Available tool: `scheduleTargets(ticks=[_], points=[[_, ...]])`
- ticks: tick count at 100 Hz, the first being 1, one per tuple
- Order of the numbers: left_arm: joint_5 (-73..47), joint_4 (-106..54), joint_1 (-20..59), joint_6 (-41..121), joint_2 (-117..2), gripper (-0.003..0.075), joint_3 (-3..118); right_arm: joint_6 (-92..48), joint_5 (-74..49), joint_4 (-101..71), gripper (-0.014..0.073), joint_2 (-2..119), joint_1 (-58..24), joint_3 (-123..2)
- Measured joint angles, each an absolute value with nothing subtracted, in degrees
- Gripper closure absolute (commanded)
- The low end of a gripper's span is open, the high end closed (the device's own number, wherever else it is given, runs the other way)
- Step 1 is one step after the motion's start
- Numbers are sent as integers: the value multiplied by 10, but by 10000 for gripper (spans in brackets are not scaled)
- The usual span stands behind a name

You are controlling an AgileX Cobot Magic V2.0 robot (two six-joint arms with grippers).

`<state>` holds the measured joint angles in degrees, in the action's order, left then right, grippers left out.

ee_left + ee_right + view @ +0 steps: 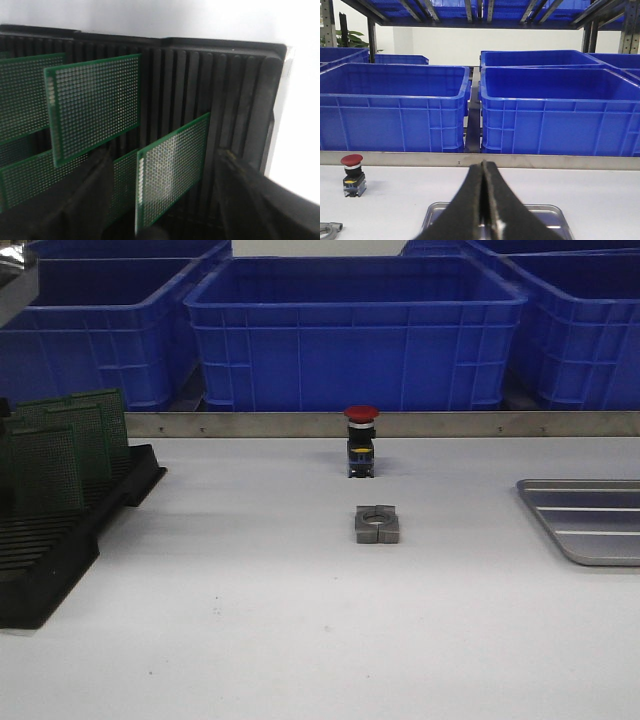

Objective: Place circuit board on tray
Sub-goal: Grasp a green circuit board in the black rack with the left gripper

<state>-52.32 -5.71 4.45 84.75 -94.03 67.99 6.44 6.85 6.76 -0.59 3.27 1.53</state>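
Several green circuit boards stand upright in a black slotted rack [60, 540] at the table's left. In the left wrist view, my left gripper [164, 157] is open and straddles one circuit board [172, 170], with its dark fingers [85, 200] on either side and apart from it. More boards [92, 107] stand behind it in the rack [235, 100]. The silver tray [590, 520] lies at the right edge with nothing on it. My right gripper [483, 167] hangs shut above the tray [434, 214], holding nothing. Only part of my left gripper shows in the front view, at the left edge.
A red push button [361, 440] stands mid-table, with a small grey metal block [377, 524] in front of it. Big blue bins [355, 330] line the back behind a metal strip [250, 424].
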Motion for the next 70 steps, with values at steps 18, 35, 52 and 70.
scheduleTargets(ticks=[18,35,52,70], points=[[-515,-63,28,848,-976,325,680,64,68,68,706,-6,33,15],[-520,-64,26,848,-984,584,681,64,68,68,706,-6,33,15],[-536,-64,25,851,-984,740,683,64,68,68,706,-6,33,15],[-564,-62,25,854,-983,740,687,64,68,68,706,-6,33,15]])
